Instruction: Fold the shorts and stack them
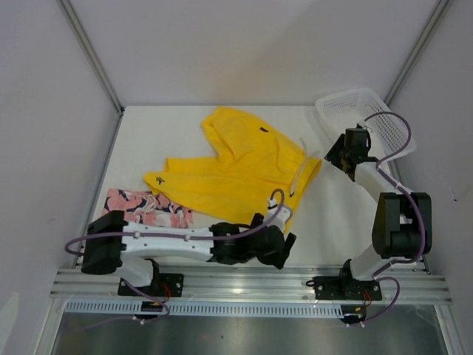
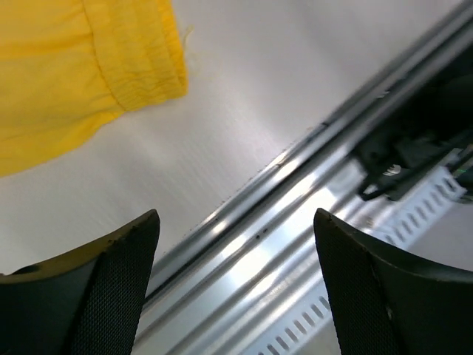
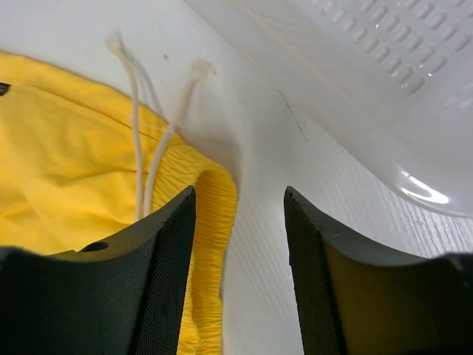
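The yellow shorts (image 1: 236, 166) lie spread in the middle of the table, with white drawstrings (image 3: 137, 133) at the waistband. The pink printed shorts (image 1: 144, 207) lie at the near left, partly hidden under my left arm. My left gripper (image 1: 288, 245) hangs open over the table's front rail, just past the yellow shorts' near corner (image 2: 74, 74), with nothing between its fingers (image 2: 111, 281). My right gripper (image 1: 330, 157) stands open at the right end of the yellow waistband (image 3: 218, 203). The elastic edge lies loose on the table, beyond the fingertips.
A white mesh basket (image 1: 362, 118) stands tilted at the back right, close behind my right gripper (image 3: 240, 200); its wall (image 3: 384, 81) fills the upper right of the right wrist view. The aluminium rail (image 2: 295, 244) runs along the table's near edge under my left gripper (image 2: 236, 229).
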